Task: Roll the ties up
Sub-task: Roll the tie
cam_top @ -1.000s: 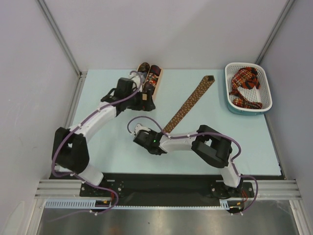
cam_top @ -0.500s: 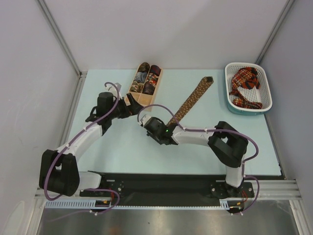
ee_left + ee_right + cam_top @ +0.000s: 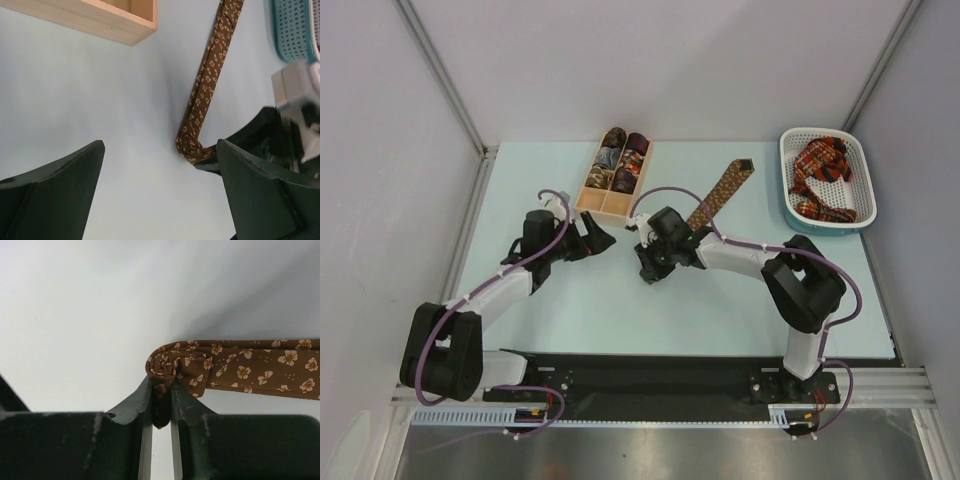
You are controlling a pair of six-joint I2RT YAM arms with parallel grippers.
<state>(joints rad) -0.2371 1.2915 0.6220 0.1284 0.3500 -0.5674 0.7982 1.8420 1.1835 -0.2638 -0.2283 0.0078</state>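
A brown tie (image 3: 722,192) with a small gold flower pattern lies diagonally on the pale table. Its near end is curled into a small roll (image 3: 167,365), also seen in the left wrist view (image 3: 189,145). My right gripper (image 3: 650,272) is shut on that rolled end, its fingers (image 3: 186,405) pinching the fabric. My left gripper (image 3: 600,238) is open and empty, just left of the roll, with its fingers (image 3: 55,195) wide apart. Red plaid ties (image 3: 822,175) lie bunched in the white basket (image 3: 790,208). Several rolled ties (image 3: 620,160) sit in the wooden box.
The light wooden divided box (image 3: 598,205) stands at the back centre, its corner close in the left wrist view (image 3: 135,30). The basket is at the back right. Grey walls enclose the table on the left, right and back.
My right gripper has stayed on the tie's rolled end, turning but barely moving from its place. My left arm has pulled back from the wooden box and swung toward the roll.
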